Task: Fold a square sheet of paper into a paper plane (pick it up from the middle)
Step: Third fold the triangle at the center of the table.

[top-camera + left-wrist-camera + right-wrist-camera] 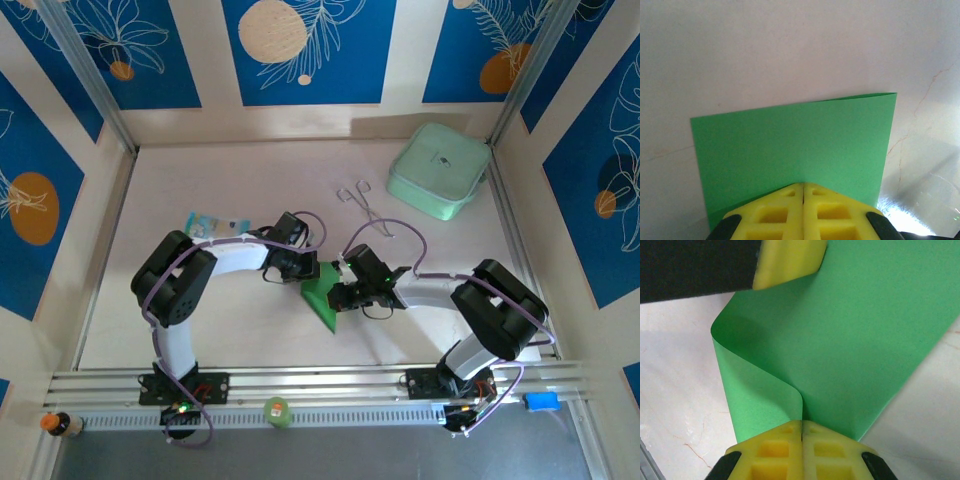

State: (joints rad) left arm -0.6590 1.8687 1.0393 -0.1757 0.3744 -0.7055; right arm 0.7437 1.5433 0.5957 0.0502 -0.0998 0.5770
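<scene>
Top external view: the square sheet of paper point(322, 297) is thin, matte, bright green. It is bent over on itself into a wedge near the middle of the table point(240, 330). Its long axis runs from 11 to 5 o'clock, and the tip points toward 5 o'clock.

The left gripper point(305, 270) is at the sheet's 10 o'clock edge and the right gripper point(340, 295) is at its 3 o'clock edge. Each has its yellow ribbed fingers pressed together on the paper. In the right wrist view the fold is a soft, uncreased curl. In the left wrist view the panel is flat and straight-edged.

The tabletop is glossy pale stone-look with faint veins, and an aluminium rail point(330, 385) runs along its near edge. The walls point(310, 50) are blue panels with white leaf outlines and orange discs, separated by cream strips.

A rounded mint-green box point(438, 170) sits at 1 o'clock. A metal scissor-like tool point(358, 196) lies at 12 o'clock, and a light-blue packet point(216, 226) at 10 o'clock.
</scene>
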